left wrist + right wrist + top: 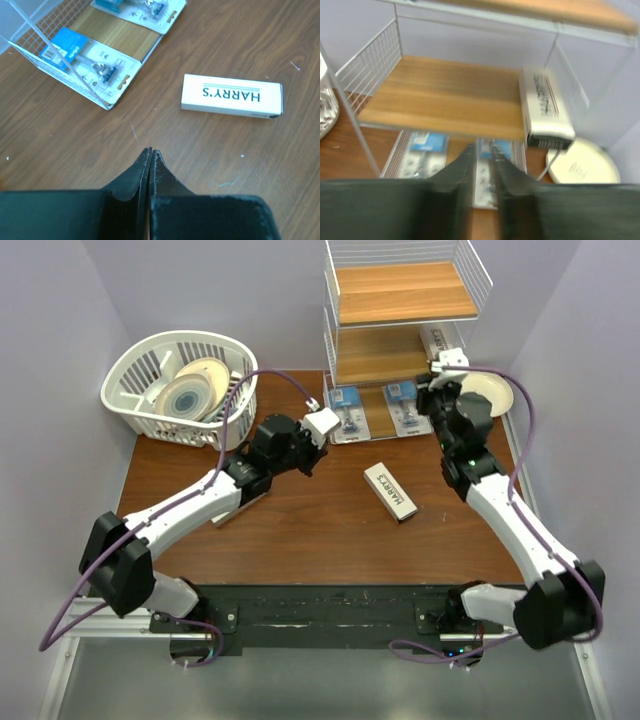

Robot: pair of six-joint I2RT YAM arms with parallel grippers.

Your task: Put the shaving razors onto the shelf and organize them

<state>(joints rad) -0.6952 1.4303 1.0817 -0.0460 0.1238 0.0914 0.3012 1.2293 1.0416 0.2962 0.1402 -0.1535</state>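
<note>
Two razor packs lie side by side on the bottom tier of the shelf [400,290], which stands at the far edge of the tabletop [300,530]: the left blister pack [347,412] and the right blister pack [405,407]. One white box [545,107] is up on the middle tier, tucked along its right side. A second white box [231,95] lies flat out on the tabletop, right of its middle and well apart from the shelf.

My left gripper [151,150] hangs over bare wood near the shelf's front, fingers pressed together with nothing between them. My right gripper [481,146] faces the front of the shelf at the middle tier, fingers parted by a narrow gap and carrying nothing; the view there is blurred.

Over at the far left corner sits the basket [130,375], and a plate [585,165] rests by the right edge, just beside the shelf.
</note>
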